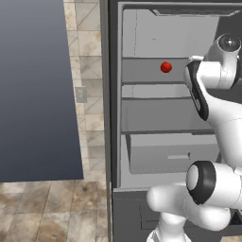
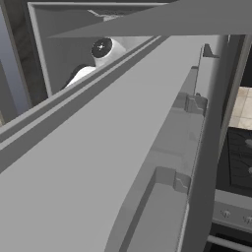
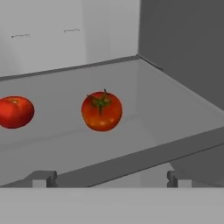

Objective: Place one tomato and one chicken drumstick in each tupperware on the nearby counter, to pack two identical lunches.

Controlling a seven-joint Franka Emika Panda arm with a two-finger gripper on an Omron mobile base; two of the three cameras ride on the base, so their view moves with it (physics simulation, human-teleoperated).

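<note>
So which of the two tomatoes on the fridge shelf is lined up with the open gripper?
The tomato with the green stem, near the middle of the hand view between the fingertips; the other tomato sits off at the left edge.

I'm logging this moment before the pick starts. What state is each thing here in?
Fridge: door open, shelves exposed.
Centre tomato: resting on the fridge shelf, stem up, untouched.
Left tomato: on the same shelf, apart from the first, untouched.
Gripper: open, empty, short of the shelf edge.
</note>
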